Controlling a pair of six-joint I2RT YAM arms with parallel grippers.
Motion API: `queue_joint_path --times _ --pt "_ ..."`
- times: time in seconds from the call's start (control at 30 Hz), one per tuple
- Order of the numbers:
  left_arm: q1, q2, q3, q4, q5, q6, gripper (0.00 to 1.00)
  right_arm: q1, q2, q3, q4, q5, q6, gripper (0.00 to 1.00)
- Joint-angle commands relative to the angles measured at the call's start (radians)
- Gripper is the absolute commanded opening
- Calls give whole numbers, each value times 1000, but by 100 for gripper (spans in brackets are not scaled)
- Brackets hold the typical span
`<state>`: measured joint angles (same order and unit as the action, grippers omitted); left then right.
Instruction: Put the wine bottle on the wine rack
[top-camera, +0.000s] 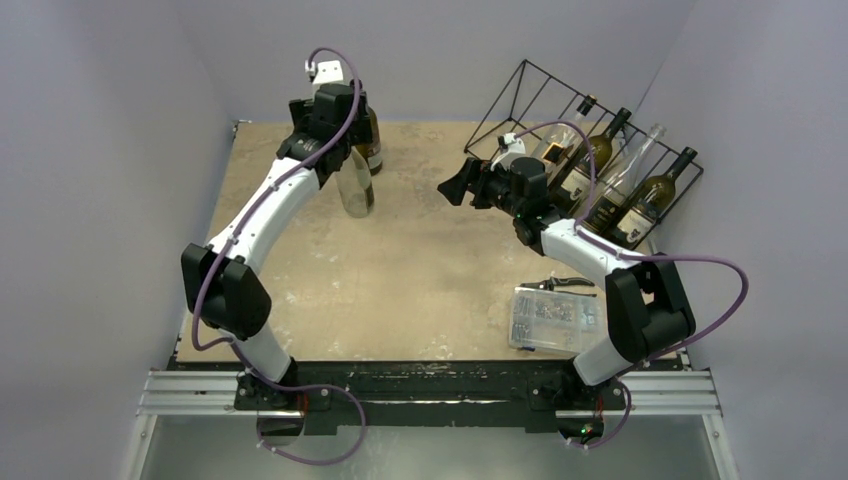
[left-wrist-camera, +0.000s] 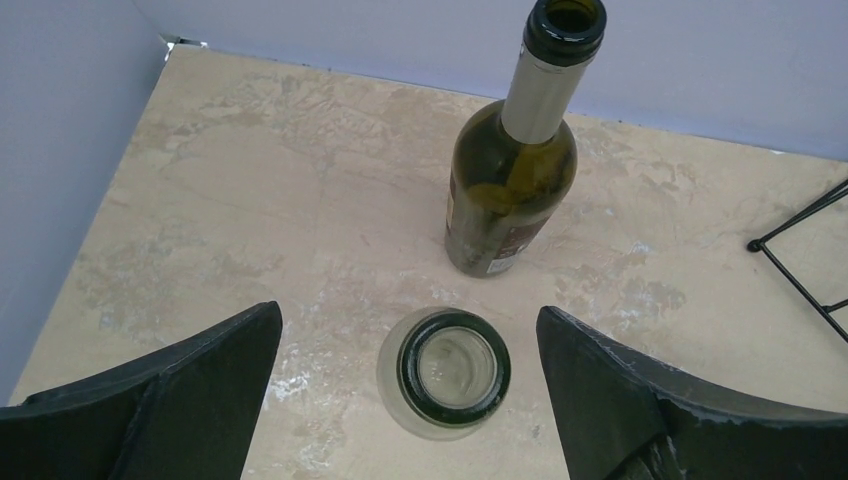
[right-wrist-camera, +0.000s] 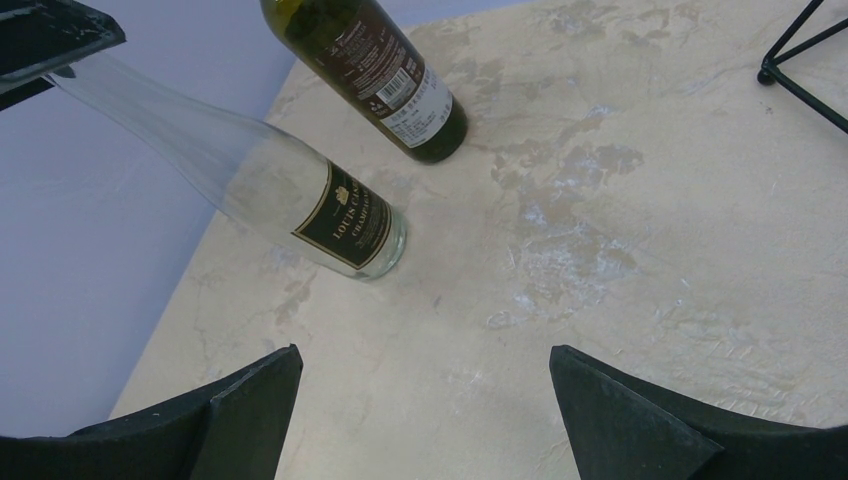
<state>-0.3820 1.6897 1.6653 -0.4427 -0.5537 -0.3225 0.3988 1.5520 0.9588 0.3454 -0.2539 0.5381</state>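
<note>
Left claw (left-wrist-camera: 408, 318): released, empty, its fingers on either side of the upright clear bottle (left-wrist-camera: 445, 372) directly below. Green bottle (left-wrist-camera: 510, 190) stands just beyond. Right claw (right-wrist-camera: 425, 355): released, empty; wine rack (top-camera: 497, 105) near, behind it.

— What did the arms look like?
— The left arm (top-camera: 290, 190) and the right arm (top-camera: 575, 245) each had smooth white curved shells joined by chunky black joint housings (top-camera: 228, 290).
— Cabling?
— A thin purple cable (top-camera: 205, 300) ran loose along each arm, from base to wrist. A small white camera box (top-camera: 328, 70) sat on each wrist.
— And the ends?
— The left gripper (left-wrist-camera: 408, 312) and the right gripper (right-wrist-camera: 425, 350) carried matte black wedge-shaped fingers (left-wrist-camera: 200, 390), a little scuffed at the edges. Both bases were bolted to a black plate (top-camera: 420, 380) on a silver aluminium rail (top-camera: 180, 392).
</note>
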Motion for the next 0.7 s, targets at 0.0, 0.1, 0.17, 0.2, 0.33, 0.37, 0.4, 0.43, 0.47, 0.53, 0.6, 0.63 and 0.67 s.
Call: queue_joint_path --times 0.0,0.1,0.17,0.2,0.33,0.37,0.4,0.43,0.47,0.53,0.6,0.63,0.67 --pt "15 28 33 38 38 -27 98 0 0 14 32 -10 -15 99" --pt "15 59 43 26 25 -26 92 1 5 14 36 -15 -14 99" --pt "15 72 39 33 22 -20 85 0 9 14 37 -16 -13 99" --pt "15 77 39 38 20 -15 79 0 12 15 37 -16 -13 99" --pt "16 96 39 38 15 -8 58 0 13 19 29 -9 -20 99" --pt "15 104 44 37 29 0 52 1 12 17 31 -7 -20 99" --pt "15 113 49 33 41 6 45 0 11 17 34 -9 -20 99" --pt "15 122 57 22 51 4 40 1 13 17 35 -11 -20 99" --pt "15 130 66 13 56 2 35 1 14 17 35 -13 -20 99" --pt "15 143 82 -9 68 -3 24 1 16 19 32 -12 -21 99" --pt "15 145 93 -25 74 -7 16 0 13 21 26 -10 -23 99" --pt "15 141 93 -26 80 -9 14 0 11 20 27 -11 -22 99" --pt "15 135 92 -28 86 -9 11 0 8 20 29 -14 -20 99"
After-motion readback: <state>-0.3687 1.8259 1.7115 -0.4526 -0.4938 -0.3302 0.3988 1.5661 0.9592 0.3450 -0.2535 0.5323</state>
